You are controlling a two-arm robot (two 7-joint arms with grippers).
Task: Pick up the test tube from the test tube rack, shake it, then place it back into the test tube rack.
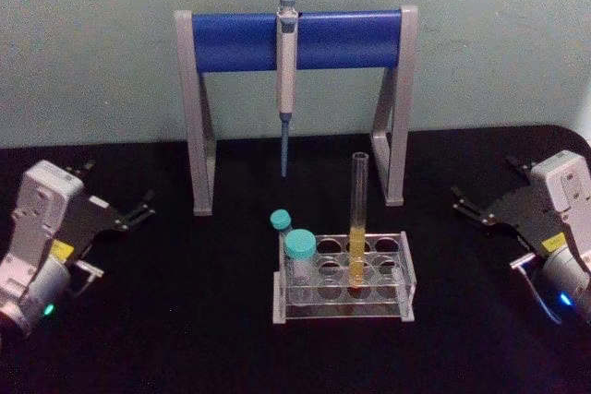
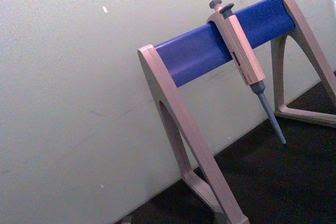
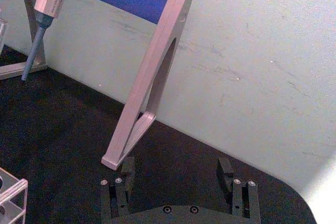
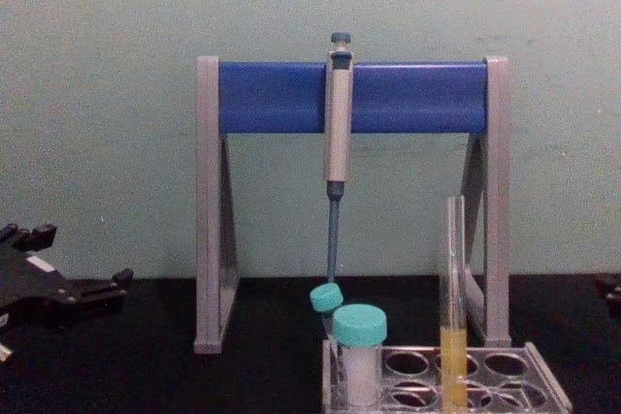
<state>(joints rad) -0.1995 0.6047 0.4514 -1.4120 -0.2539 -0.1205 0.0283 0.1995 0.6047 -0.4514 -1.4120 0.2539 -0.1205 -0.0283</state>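
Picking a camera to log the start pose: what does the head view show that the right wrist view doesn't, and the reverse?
Head view: two teal-capped vials, the yellow liquid in the test tube, and the left claw, open, at the table's left. Right wrist view: the right claw from behind, fingers wide apart, nothing between them. Both: the pipette hanging on the blue stand, and the rack.
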